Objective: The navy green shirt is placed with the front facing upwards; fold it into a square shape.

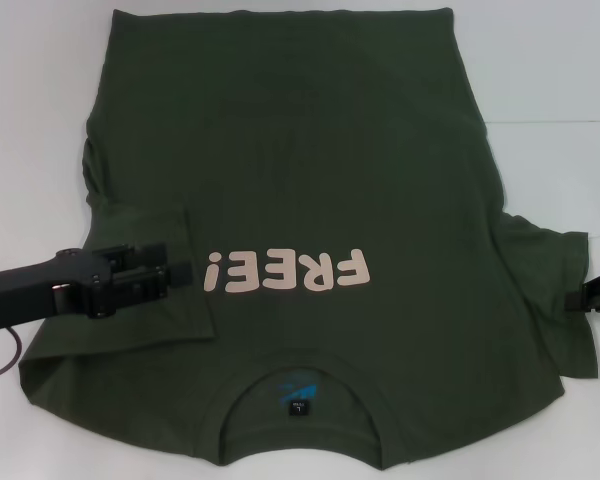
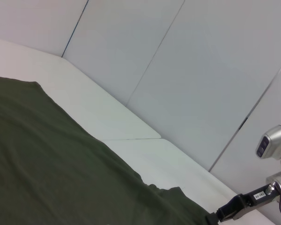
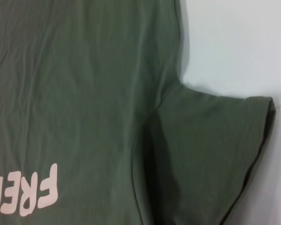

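Black and boxy, the left tool reaches in from the robot's left side over the shirt, its tips beside the exclamation mark of the pale pink print. It is partly open above the left sleeve, which lies turned inward over the chest, its hem running from the shoulder area down toward the collar side. The right tool sits at the far right edge of the head view, touching the outer hem of the right sleeve; whether it grips the cloth or only rests against it cannot be told. The left wrist view shows the same tool at the sleeve's edge, with silver joints of its arm behind it.

Around them, the dark olive-green shirt lies front up and spread flat on the white counter. Its collar is nearest the robot, with a small blue label inside, and the bottom hem is farthest away. The print reads "FREE!" upside down from the robot's head. The right sleeve is spread out sideways on the counter, with soft creases at the armpit seam. Pale wall panels stand behind the counter.
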